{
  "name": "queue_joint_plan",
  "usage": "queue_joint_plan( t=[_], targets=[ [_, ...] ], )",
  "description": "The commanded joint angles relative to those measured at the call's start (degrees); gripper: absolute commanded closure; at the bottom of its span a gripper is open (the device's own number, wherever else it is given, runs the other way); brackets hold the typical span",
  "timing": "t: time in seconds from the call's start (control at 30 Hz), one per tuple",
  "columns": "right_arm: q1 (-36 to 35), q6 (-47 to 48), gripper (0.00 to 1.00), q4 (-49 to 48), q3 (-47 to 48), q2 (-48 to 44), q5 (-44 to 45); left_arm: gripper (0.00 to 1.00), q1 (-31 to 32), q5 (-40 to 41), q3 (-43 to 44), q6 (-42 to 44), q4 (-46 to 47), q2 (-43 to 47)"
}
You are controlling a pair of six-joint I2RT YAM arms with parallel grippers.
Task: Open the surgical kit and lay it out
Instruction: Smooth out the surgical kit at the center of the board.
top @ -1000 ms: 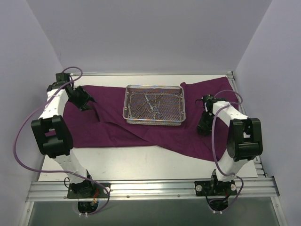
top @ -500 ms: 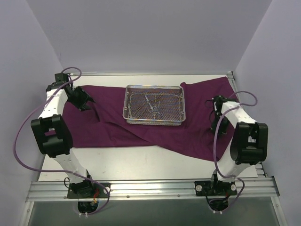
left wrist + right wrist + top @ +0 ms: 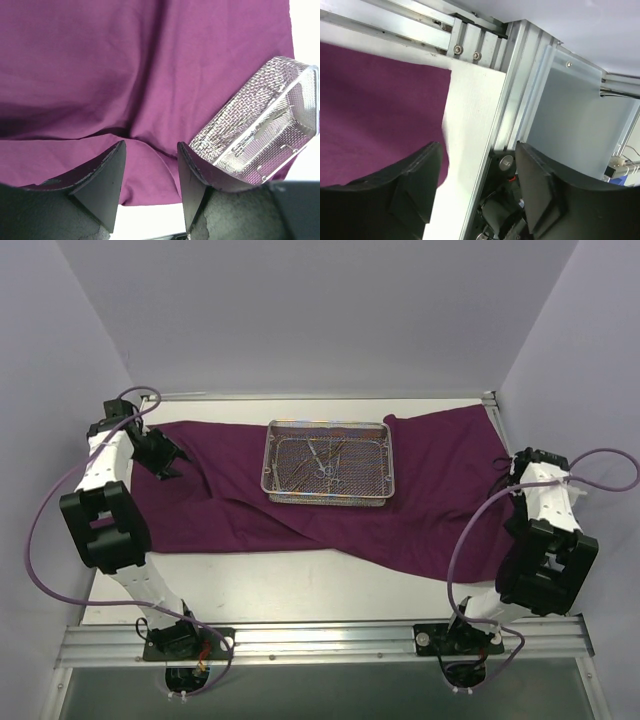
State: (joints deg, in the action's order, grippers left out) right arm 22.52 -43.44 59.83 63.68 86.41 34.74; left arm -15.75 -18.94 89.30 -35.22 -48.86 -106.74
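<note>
The dark magenta-purple cloth wrap (image 3: 420,500) lies spread over the table. The silver wire-mesh tray (image 3: 328,465) stands on its middle, with slim metal instruments (image 3: 322,462) inside. My left gripper (image 3: 163,453) is open and empty over the cloth's left part. In the left wrist view its jaws (image 3: 150,165) stand apart above the cloth (image 3: 100,65), with the tray (image 3: 260,132) to the right. My right gripper (image 3: 503,476) is at the cloth's right edge. In the right wrist view it (image 3: 479,170) is open and empty over the white table edge, with the cloth (image 3: 375,110) to its left.
An aluminium rail (image 3: 520,85) and a grey side wall (image 3: 570,125) run along the table's right edge, close to my right gripper. The cloth's near right corner (image 3: 470,570) reaches towards the right arm's base. Bare white table (image 3: 300,585) lies in front of the cloth.
My right gripper has swung from the cloth's right part out to the table's right edge. My left gripper has moved left, and the cloth's left part is still creased.
</note>
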Motion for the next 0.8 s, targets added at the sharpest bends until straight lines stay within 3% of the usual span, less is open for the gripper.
queue_joint_plan(
  t=[0.0,0.1,0.13,0.23,0.27,0.3,0.4,0.5,0.63,0.77],
  targets=[
    [-0.2,-1.0,0.38,6.5,5.4,0.0,3.5,0.46,0.1,0.7,3.7,1.7,-2.0,-0.5],
    [-3.7,5.0,0.34,2.4,13.8,1.6,3.1,0.46,0.6,0.8,5.4,2.3,-2.5,-1.7],
    [-5.8,10.9,0.34,-0.6,16.7,3.4,2.5,0.46,1.1,1.0,5.9,2.6,-2.6,-2.3],
    [-14.2,18.5,0.35,-12.7,25.9,9.2,-4.2,0.47,2.1,1.3,8.5,3.6,-2.6,-3.9],
    [-15.4,20.9,0.37,-16.1,27.4,11.0,-12.8,0.47,2.6,1.2,9.4,4.0,-2.2,-4.6],
    [-15.4,21.2,0.41,-22.9,29.5,12.6,-17.5,0.49,3.1,0.7,11.4,4.5,-2.1,-5.2],
    [-16.2,19.9,0.56,-31.3,33.0,22.0,-29.1,0.62,4.8,-3.3,13.6,5.5,-0.6,-8.1],
    [-17.2,19.4,0.62,-35.8,38.1,31.3,-38.9,0.77,6.3,-7.7,13.3,5.1,2.3,-9.8],
    [-18.6,18.8,0.83,-40.8,38.8,37.3,-41.1,0.96,8.0,-5.7,19.7,5.6,1.1,-15.4],
    [-18.5,17.6,0.91,-46.6,36.8,39.7,-44.5,0.98,8.8,-3.5,22.8,3.0,2.7,-19.9]
  ],
)
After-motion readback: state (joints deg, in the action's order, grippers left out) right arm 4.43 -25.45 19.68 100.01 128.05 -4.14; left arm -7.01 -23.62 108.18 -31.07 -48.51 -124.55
